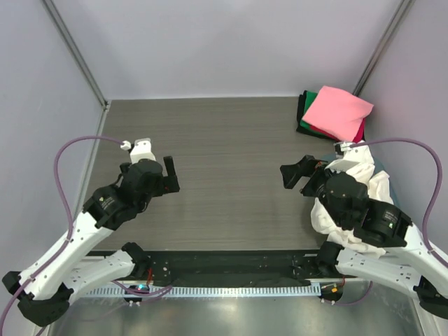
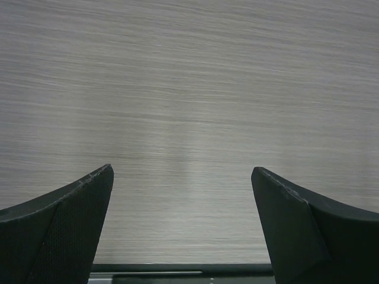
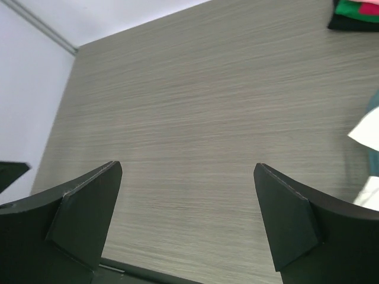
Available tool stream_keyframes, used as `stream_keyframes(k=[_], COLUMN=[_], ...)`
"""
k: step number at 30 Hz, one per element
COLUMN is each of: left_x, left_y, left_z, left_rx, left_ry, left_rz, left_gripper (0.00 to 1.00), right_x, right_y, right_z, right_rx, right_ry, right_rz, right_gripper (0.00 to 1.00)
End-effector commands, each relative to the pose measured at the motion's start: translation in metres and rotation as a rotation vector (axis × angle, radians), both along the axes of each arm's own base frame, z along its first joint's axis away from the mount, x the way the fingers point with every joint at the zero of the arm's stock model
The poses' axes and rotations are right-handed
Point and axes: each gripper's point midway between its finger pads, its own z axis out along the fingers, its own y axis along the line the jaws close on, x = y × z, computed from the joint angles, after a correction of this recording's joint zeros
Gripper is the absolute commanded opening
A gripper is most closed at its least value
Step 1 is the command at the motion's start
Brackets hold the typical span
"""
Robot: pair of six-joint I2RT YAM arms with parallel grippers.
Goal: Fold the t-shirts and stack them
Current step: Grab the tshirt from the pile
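Note:
A folded stack of t-shirts lies at the table's back right: a pink t-shirt [image 1: 337,112] on top, with green [image 1: 306,124], black and red edges showing under it. The stack's corner shows in the right wrist view [image 3: 355,13]. A crumpled heap of cream-white t-shirts [image 1: 364,171] lies at the right edge, partly under my right arm; a white corner of it shows in the right wrist view [image 3: 366,131]. My left gripper [image 1: 168,178] [image 2: 182,168] is open and empty over bare table at the left. My right gripper [image 1: 297,171] [image 3: 188,164] is open and empty, just left of the white heap.
The grey wood-grain table [image 1: 231,140] is walled by pale panels at the back and sides. A teal edge [image 3: 373,160] shows beside the white cloth at the right. A black rail [image 1: 231,260] runs along the near edge between the arm bases.

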Motion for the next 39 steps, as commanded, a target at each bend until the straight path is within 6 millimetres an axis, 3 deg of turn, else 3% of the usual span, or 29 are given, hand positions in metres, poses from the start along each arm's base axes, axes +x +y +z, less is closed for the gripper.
stream_keyframes(k=[1,4,6,7,8,10,12,13,14,16,17,19,20,23,27,30,33,34,35,37,39], left_x=[-0.004,-0.008,-0.007,-0.006,-0.005,-0.003,-0.003,-0.003,-0.005,-0.007,-0.007,-0.007,-0.008,-0.008,-0.008,-0.008,-0.009,-0.009,-0.009,-0.009,-0.009], left_y=[0.029,0.029,0.038,0.041,0.042,0.044,0.041,0.04,0.039,0.041,0.041,0.042,0.043,0.045,0.046,0.048,0.049,0.049,0.05,0.05,0.051], left_z=[-0.007,-0.018,-0.027,-0.033,-0.034,-0.039,-0.04,-0.041,-0.038,-0.035,-0.035,-0.032,-0.031,-0.03,-0.03,-0.029,-0.029,-0.029,-0.028,-0.028,-0.028], left_rx=[0.161,0.196,0.239,0.275,0.293,0.321,0.31,0.297,0.278,0.256,0.255,0.245,0.24,0.241,0.246,0.246,0.247,0.245,0.247,0.245,0.246], left_ry=[0.005,0.024,0.04,0.072,0.084,0.104,0.104,0.101,0.086,0.065,0.062,0.048,0.044,0.04,0.038,0.035,0.034,0.031,0.03,0.028,0.026], left_rz=[0.009,-0.035,0.014,0.036,0.043,0.059,0.046,0.04,0.033,0.036,0.036,0.039,0.044,0.053,0.06,0.067,0.075,0.073,0.076,0.078,0.083], left_gripper=[1.0,1.0,1.0,1.0,1.0,1.0,1.0,1.0,1.0,1.0,1.0,1.0,1.0,1.0,1.0,1.0,1.0,1.0,1.0,1.0,1.0], right_x=[0.007,0.012,0.024,0.028,0.036,0.05,0.055,0.058,0.058,0.056,0.054,0.052,0.048,0.042,0.038,0.035,0.038,0.039,0.042,0.045,0.058], right_y=[-0.015,-0.019,-0.032,-0.014,-0.021,-0.051,-0.078,-0.107,-0.123,-0.165,-0.17,-0.192,-0.195,-0.203,-0.195,-0.189,-0.186,-0.184,-0.183,-0.18,-0.171], right_z=[-0.009,-0.03,-0.038,-0.059,-0.061,-0.071,-0.068,-0.069,-0.07,-0.086,-0.107,-0.124,-0.139,-0.158,-0.186,-0.201,-0.194,-0.19,-0.185,-0.175,-0.143], right_rx=[-0.04,-0.162,-0.237,-0.252,-0.26,-0.237,-0.249,-0.247,-0.261,-0.272,-0.249,-0.205,-0.201,-0.197,-0.173,-0.158,-0.144,-0.133,-0.127,-0.104,-0.05], right_ry=[0.033,0.123,0.214,0.328,0.365,0.449,0.453,0.465,0.475,0.553,0.629,0.68,0.715,0.737,0.791,0.814,0.786,0.775,0.762,0.747,0.666], right_rz=[-0.116,-0.163,-0.22,-0.132,-0.136,-0.244,-0.346,-0.444,-0.497,-0.61,-0.606,-0.656,-0.66,-0.69,-0.648,-0.622,-0.61,-0.6,-0.592,-0.583,-0.55], right_gripper=[1.0,1.0,1.0,1.0,1.0,1.0,1.0,1.0,1.0,1.0,1.0,1.0,0.99,0.93,0.88,0.75,0.37,0.18,0.06,0.01,0.01])
